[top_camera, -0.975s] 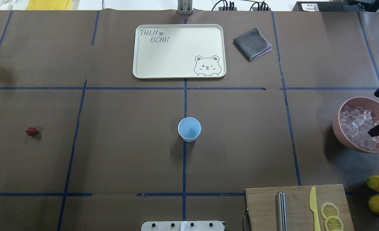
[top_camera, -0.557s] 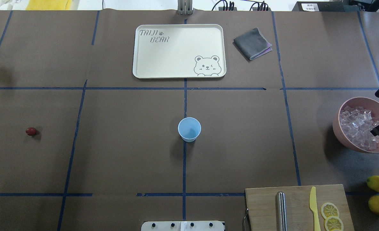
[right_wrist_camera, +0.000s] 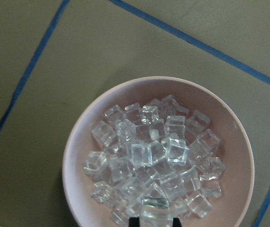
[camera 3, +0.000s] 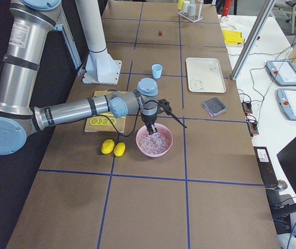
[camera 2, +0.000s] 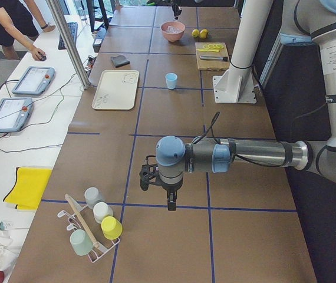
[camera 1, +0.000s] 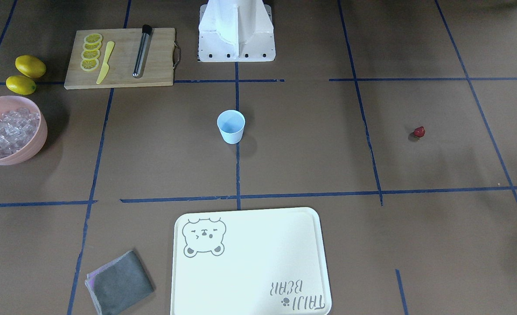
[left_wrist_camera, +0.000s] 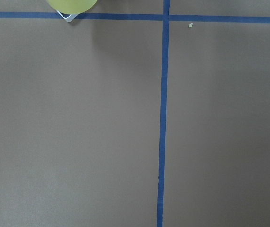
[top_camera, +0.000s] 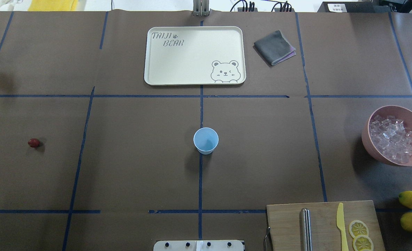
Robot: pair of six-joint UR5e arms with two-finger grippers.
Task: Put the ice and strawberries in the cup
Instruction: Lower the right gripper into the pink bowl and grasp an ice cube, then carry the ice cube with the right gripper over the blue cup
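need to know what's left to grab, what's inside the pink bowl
A heap of clear ice cubes fills the pink bowl. Nothing else shows among them. The cubes cover the bowl's bottom, so anything beneath them cannot be seen.

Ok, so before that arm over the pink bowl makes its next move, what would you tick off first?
1. Ice cube held by the right gripper: ok. It looks pinched between the fingertips, though only their ends show.
2. Cup upright, mouth open, nothing inside: ok.
3. Route from the pink bowl to the cup: ok, no object lies between them.
4. Strawberry in the cup: not ok. It lies on the table, far out on the robot's left.
5. Left gripper open and ready for the strawberry: cannot tell.
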